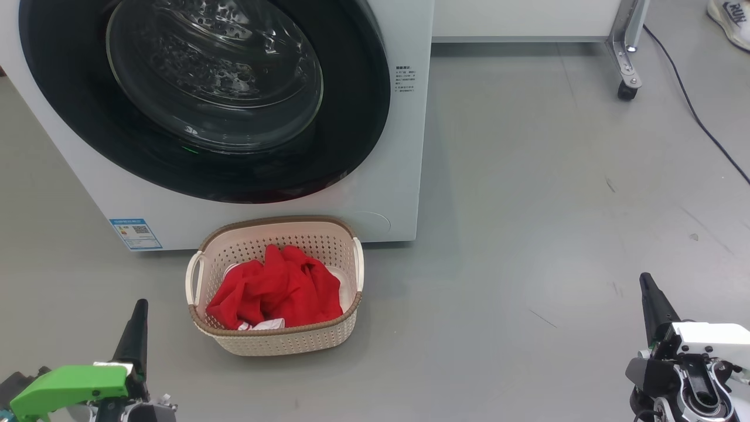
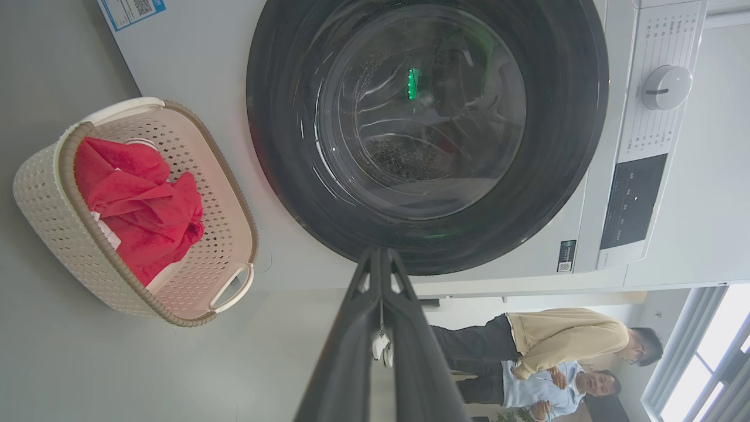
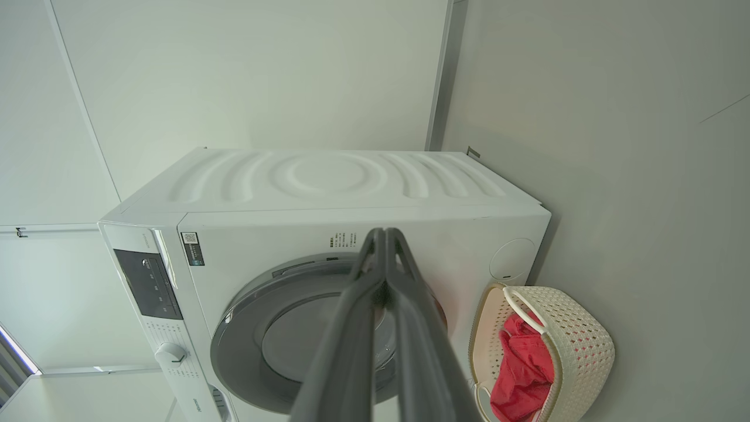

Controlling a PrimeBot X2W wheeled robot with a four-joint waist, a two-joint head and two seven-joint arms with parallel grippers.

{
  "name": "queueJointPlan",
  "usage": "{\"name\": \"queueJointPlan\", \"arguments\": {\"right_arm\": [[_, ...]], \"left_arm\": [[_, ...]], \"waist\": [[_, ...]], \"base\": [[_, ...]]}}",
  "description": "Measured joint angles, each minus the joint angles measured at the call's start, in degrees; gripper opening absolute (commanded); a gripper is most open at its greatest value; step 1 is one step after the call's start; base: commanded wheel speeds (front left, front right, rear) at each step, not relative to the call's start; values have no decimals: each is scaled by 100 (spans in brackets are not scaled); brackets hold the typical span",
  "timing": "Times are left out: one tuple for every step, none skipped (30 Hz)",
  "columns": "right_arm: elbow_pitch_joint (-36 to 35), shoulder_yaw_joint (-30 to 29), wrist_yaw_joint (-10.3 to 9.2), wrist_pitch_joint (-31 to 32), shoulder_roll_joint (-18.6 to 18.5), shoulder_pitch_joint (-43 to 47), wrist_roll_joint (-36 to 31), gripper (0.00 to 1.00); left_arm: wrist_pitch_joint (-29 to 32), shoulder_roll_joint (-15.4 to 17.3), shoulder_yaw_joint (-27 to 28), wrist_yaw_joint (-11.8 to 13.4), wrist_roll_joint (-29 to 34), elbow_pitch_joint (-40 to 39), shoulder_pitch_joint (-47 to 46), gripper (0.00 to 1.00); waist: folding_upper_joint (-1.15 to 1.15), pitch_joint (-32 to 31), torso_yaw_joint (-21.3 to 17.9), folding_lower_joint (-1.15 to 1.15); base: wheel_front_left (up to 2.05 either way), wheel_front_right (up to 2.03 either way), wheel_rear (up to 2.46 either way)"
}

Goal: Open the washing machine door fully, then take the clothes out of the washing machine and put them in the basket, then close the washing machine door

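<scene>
The washing machine (image 1: 398, 193) (image 2: 597, 234) (image 3: 328, 181) stands white before me, its black-rimmed door (image 1: 205, 94) (image 2: 428, 129) (image 3: 293, 334) lying flat against the front. On the floor below it sits the cream basket (image 1: 275, 340) (image 2: 35, 193) (image 3: 574, 340) holding the red clothes (image 1: 275, 287) (image 2: 140, 199) (image 3: 521, 375), with a bit of white garment (image 1: 263, 324) peeking out. My left gripper (image 1: 137, 319) (image 2: 381, 258) is shut and empty, low left of the basket. My right gripper (image 1: 647, 290) (image 3: 384, 237) is shut and empty, far right of it.
A caster-wheeled metal leg (image 1: 627, 53) and a black cable (image 1: 691, 105) lie on the grey floor at the back right, near a shoe (image 1: 729, 20). Two people (image 2: 562, 357) stand beyond the machine in the left wrist view.
</scene>
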Motion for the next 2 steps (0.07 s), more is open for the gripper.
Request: {"name": "queueJointPlan", "arguments": {"right_arm": [[0, 0, 0, 0, 0, 0, 0, 0], [0, 0, 0, 0, 0, 0, 0, 0]], "left_arm": [[0, 0, 0, 0, 1, 0, 0, 0], [0, 0, 0, 0, 1, 0, 0, 0]], "waist": [[0, 0, 0, 0], [0, 0, 0, 0]], "base": [[0, 0, 0], [0, 0, 0]]}}
